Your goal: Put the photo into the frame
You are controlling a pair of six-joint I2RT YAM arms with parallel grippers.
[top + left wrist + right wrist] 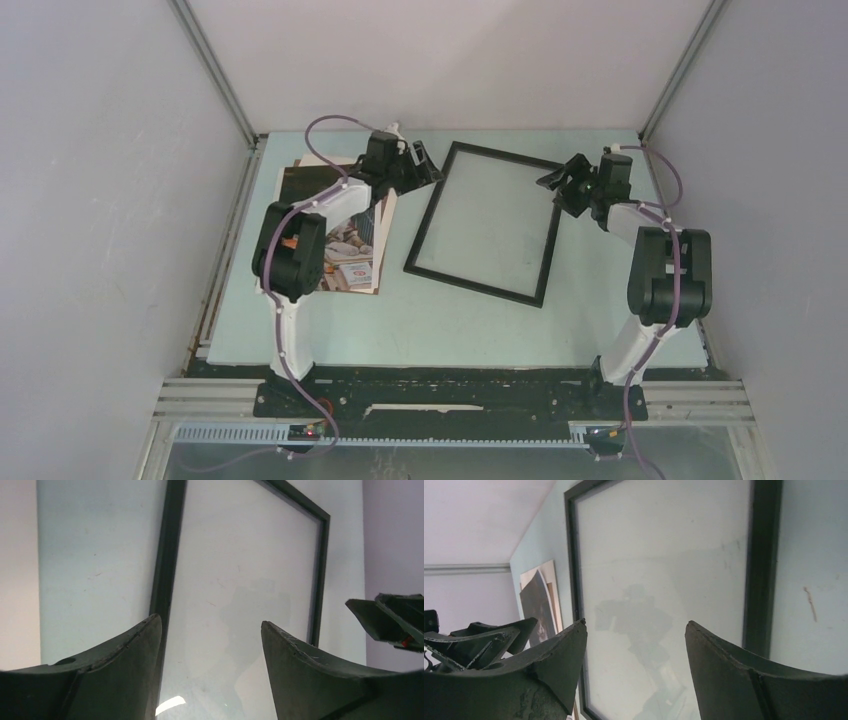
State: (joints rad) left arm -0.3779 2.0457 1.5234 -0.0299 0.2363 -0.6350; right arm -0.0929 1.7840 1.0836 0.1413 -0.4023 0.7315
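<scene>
The black frame [429, 210] lies flat mid-table with its clear pane showing the table through it. The photo [352, 262], dark with a pale figure and coloured stripes at its near end, lies left of the frame and is partly hidden by the left arm. My left gripper [425, 160] is open and empty above the frame's far left corner; the left wrist view shows the frame's left edge [167, 555] between the fingers [210, 622]. My right gripper [555, 185] is open and empty at the frame's far right edge [763, 565], seen to the right of its fingertips [635, 622].
A brown cardboard board [385, 225] lies under the photo, its edge showing beside it. The photo [539, 605] and the left gripper [479, 640] show in the right wrist view. The right gripper [395, 620] shows in the left wrist view. Grey walls enclose the table.
</scene>
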